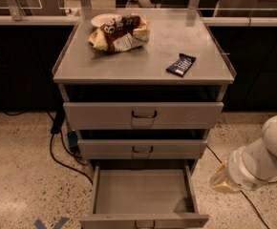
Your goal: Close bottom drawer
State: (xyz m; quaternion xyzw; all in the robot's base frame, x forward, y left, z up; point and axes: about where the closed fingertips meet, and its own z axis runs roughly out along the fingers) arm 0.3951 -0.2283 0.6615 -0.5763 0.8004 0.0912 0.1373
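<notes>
The bottom drawer of the grey metal cart is pulled far out towards me. Its tray is bare inside, and its low front with a small dark loop handle sits at the lower edge of the view. The middle drawer and the top drawer above it stand out only a little. My white arm comes in from the right. My gripper is its tan end, low beside the right side of the open bottom drawer and not touching it.
On the cart top lie a crumpled snack bag with a plate and a dark snack bar. Black cables run over the speckled floor left of the cart. Dark counters stand behind. Blue tape marks the floor.
</notes>
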